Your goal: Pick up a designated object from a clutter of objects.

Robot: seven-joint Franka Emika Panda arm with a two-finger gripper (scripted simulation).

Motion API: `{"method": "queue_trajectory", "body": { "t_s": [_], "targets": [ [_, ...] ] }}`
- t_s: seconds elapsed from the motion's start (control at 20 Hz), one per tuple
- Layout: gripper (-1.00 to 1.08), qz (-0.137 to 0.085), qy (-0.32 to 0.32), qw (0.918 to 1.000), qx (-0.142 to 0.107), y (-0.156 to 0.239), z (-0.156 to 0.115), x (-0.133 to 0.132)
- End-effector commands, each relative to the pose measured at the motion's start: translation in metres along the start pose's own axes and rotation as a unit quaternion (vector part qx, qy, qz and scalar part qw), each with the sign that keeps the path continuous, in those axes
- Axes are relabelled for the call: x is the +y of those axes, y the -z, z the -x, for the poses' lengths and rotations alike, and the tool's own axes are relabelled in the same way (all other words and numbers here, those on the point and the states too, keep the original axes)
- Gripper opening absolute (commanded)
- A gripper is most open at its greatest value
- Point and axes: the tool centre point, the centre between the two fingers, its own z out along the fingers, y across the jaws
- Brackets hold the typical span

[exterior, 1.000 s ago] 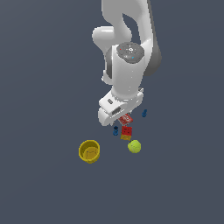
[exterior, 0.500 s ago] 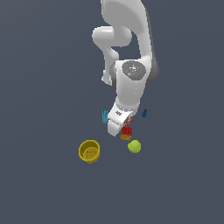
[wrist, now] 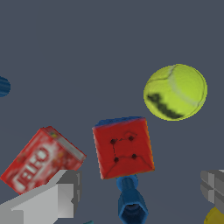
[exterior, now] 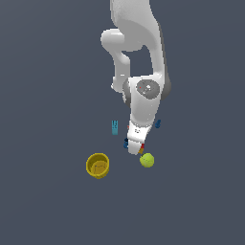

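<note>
The grey two-fingered gripper (wrist: 138, 194) is seen spread wide, nothing held — the small red-faced, dark-dotted cube with a blue edge (wrist: 123, 147) is seen lying beyond its fingertips, near the yellow-green ball (wrist: 175, 92) and beside the flat red packet (wrist: 40, 158).

Block (wrist: 124, 148): matt red face, smooth, with dark dots joined by thin lines; the blue edge looks like plastic. Ball (wrist: 176, 92): fuzzy, felt-like yellow-green surface with a pale seam and a dark smudge. Packet (wrist: 40, 159): printed red carton, like card, with white lettering. Blue piece (wrist: 131, 202): smooth plastic with a slight sheen. Cup (exterior: 97, 165): plain yellow plastic, matt. Fingers (wrist: 50, 199): flat grey, matt, hard-edged. Arm (exterior: 143, 103): smooth white shell, softly glossy. Floor (exterior: 48, 72): uniform dark grey, matt.
</note>
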Motion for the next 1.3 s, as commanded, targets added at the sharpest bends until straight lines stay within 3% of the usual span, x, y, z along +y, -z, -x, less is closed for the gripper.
{"method": "queue_trajectory", "body": {
  "t_s": [0.0,0.45,0.8,1.25],
  "targets": [
    [1.0,0.001,0.027,0.9996,0.002,-0.008,-0.003,-0.003],
    [1.0,0.002,0.073,0.9973,0.006,-0.021,-0.008,-0.008],
    [1.0,0.001,0.072,0.9974,0.006,-0.026,-0.008,-0.008],
    [1.0,0.002,0.075,0.9972,0.006,-0.065,-0.008,-0.009]
  ]
}}
